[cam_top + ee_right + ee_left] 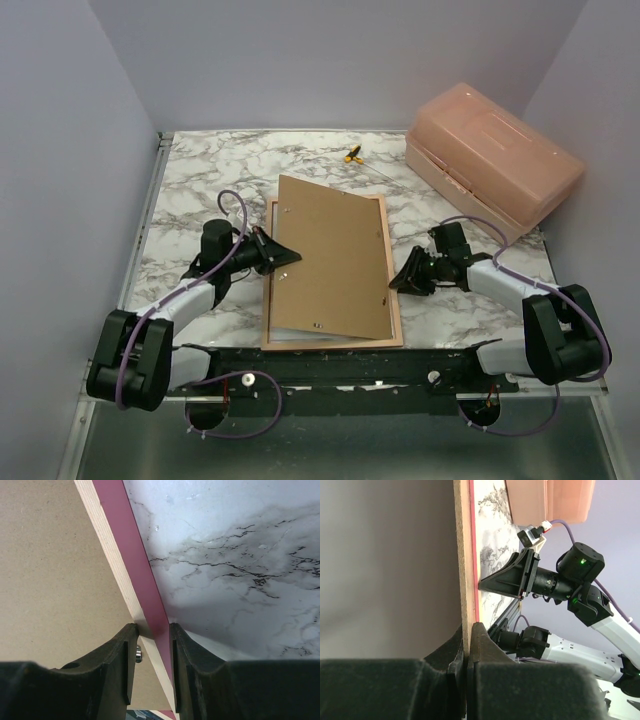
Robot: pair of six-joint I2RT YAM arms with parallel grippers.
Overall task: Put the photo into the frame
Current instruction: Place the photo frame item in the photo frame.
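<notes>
The frame [330, 344] lies back-up on the marble table, its wood-coloured back showing and its sides pink. A brown backing board [330, 260] rests skewed on top of it. At the board's left edge, my left gripper [288, 253] is shut on that thin edge [464, 555], with the frame's pink side [474, 555] just beyond. My right gripper [397, 284] is at the frame's right rail, and its jaws [152, 630] are part open on either side of the wood-and-pink rail [130, 560]. The photo is hidden. A pale strip [300, 337] peeks out under the board's near edge, and I cannot tell what it is.
A salmon plastic box [495, 160] stands at the back right corner. A small yellow-and-black object [352, 154] lies near the back edge. Grey walls close in the table on three sides. A small metal tab [137, 652] sits on the frame's back beside my right fingers.
</notes>
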